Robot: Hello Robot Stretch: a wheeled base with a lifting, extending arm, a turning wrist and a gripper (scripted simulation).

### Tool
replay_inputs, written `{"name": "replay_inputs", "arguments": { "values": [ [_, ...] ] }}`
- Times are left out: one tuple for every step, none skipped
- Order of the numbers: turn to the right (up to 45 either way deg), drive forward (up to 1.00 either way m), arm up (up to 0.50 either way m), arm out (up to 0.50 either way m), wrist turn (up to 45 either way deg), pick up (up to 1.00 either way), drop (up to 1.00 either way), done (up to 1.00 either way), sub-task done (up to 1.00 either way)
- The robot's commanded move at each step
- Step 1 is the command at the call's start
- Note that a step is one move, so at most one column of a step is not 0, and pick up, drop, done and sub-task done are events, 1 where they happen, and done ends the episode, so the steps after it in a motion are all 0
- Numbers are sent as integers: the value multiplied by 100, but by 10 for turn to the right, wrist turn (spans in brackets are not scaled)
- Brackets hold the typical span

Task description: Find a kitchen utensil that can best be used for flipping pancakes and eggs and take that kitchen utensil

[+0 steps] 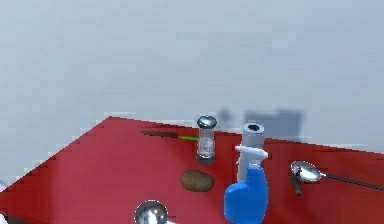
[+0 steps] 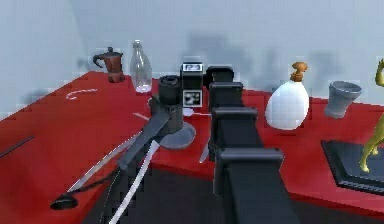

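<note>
Starting at the forward view's bottom edge, note a round shiny metal object (image 1: 150, 212) on the glossy red tabletop (image 1: 90, 170). Just beyond it, a blue plastic spray bottle with a white trigger head (image 1: 246, 192) stands upright. A brown oval lump (image 1: 196, 180) lies to its left and a shiny metal spoon-shaped utensil (image 1: 306, 172) to its right. Farther back stands a clear glass shaker with a metal cap (image 1: 206, 138). You cannot identify the flipping utensil with certainty. The candidate is a thin dark utensil with a green end (image 1: 168, 132), lying flat near the table's far edge.

In the arm side view, the dark square arm bar (image 2: 245, 170) rises over the tabletop, with the gripper (image 2: 125, 175) at its left. You cannot tell the state of its fingers or whether it holds anything. Beyond stand a round white vase with a brown stopper (image 2: 288, 103) and a clear glass bottle (image 2: 141, 65).
</note>
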Motion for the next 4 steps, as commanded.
{"name": "replay_inputs", "arguments": {
  "values": [
    [0,0,0,0,450,0,0,0,0],
    [0,0,0,0,450,0,0,0,0],
    [0,0,0,0,150,0,0,0,0],
    [0,0,-14,0,0,0,0,0,0]
  ]
}}
